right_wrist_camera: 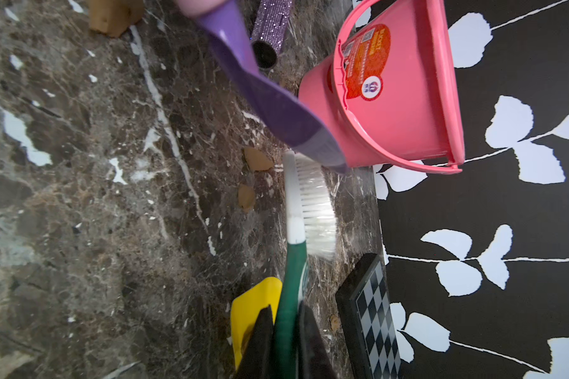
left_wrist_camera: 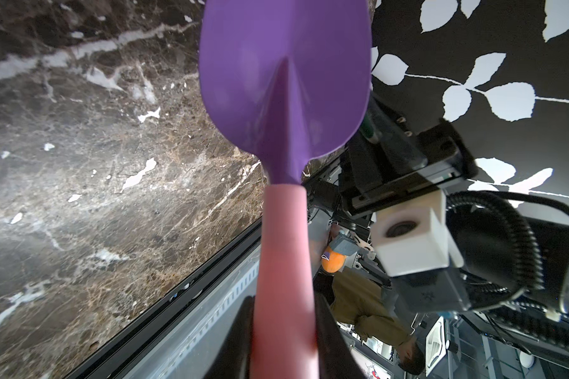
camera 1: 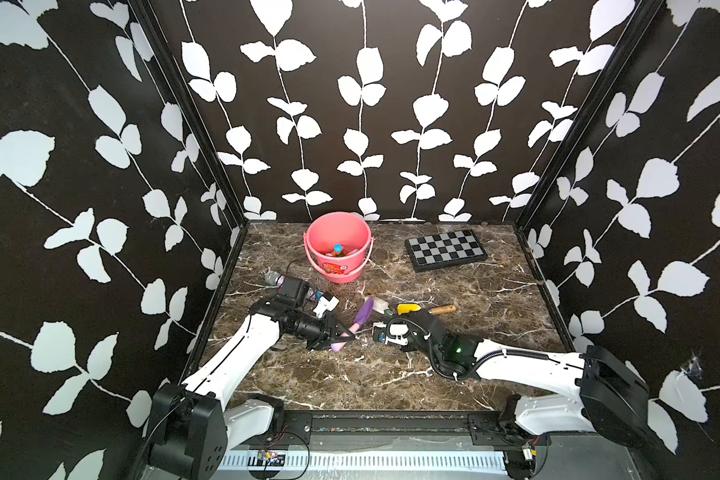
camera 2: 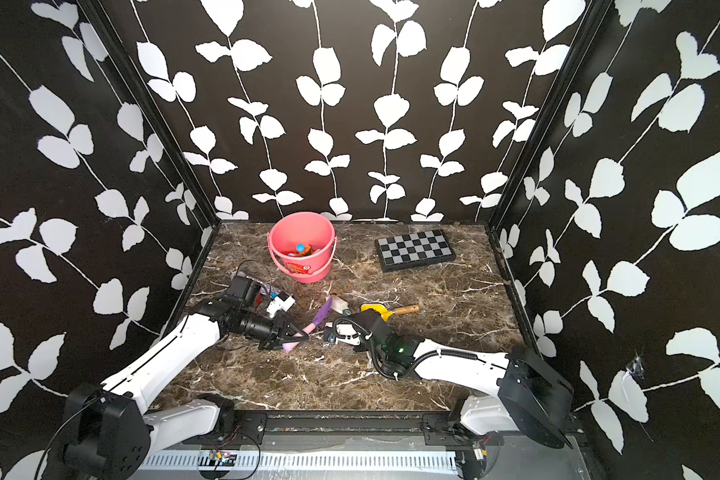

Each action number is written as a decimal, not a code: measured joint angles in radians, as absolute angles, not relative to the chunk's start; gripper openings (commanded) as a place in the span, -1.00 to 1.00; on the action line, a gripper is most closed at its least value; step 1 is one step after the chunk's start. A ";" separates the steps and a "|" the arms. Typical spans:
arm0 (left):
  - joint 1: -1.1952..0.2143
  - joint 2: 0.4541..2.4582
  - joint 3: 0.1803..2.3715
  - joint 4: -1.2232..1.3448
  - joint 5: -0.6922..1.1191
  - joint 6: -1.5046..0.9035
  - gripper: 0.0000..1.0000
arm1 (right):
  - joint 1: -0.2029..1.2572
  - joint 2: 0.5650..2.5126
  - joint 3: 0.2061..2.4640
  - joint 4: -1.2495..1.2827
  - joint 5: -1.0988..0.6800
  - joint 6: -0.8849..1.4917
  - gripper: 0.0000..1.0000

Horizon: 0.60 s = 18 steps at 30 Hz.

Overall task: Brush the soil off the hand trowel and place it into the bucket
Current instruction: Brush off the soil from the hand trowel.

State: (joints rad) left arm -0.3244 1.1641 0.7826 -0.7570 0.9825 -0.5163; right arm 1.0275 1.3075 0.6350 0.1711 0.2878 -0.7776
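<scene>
Pink and thick, the hand trowel's (left_wrist_camera: 284, 98) handle fills the left wrist view, clamped between the jaws of the left gripper (camera 1: 338, 336) close to its butt end. The purple blade points out over the marble table (camera 1: 350, 382), short of the bucket (camera 1: 350, 274). The right gripper (right_wrist_camera: 286, 344) is closed on the green handle of a scrubbing brush (right_wrist_camera: 296, 262). Its white bristles sit just beside the blade tip; I cannot tell whether they touch. Two lumps of soil (right_wrist_camera: 257, 159) lie on the table near the brush, and the blade face the left wrist sees looks clean.

With the grip so far back, a firm stroke could probably swing the blade or twist the handle loose. The bucket looks light and already holds things, so a careless drop might tip it or snag its bail.
</scene>
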 measured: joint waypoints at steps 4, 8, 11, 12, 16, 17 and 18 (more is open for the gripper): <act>-0.324 1.165 0.783 -0.757 0.983 -0.516 -1.00 | 1.038 1.266 0.604 0.147 0.257 -0.752 -1.00; -0.324 1.166 0.784 -0.767 0.970 -0.503 -1.00 | 1.078 1.240 0.607 0.138 0.232 -0.741 -1.00; -0.324 1.177 0.793 -0.803 0.944 -0.467 -1.00 | 1.098 1.240 0.627 0.111 0.218 -0.744 -1.00; -0.324 1.179 0.796 -0.813 0.934 -0.456 -1.00 | 1.102 1.241 0.636 0.097 0.216 -0.748 -1.00; -0.325 1.179 0.811 -0.846 0.894 -0.416 -1.00 | 1.100 1.253 0.669 0.061 0.230 -0.776 -1.00; -0.325 1.179 0.817 -0.856 0.881 -0.404 -1.00 | 1.096 1.259 0.678 0.056 0.233 -0.784 -1.00; -0.326 1.179 0.823 -0.870 0.868 -0.392 -1.00 | 1.087 1.268 0.688 0.049 0.236 -0.792 -1.00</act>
State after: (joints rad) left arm -0.3260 1.1793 0.8227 -0.8696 0.8680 -0.3920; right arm 1.0866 1.2678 0.6880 0.0486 0.2363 -0.7921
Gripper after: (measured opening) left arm 0.255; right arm 0.117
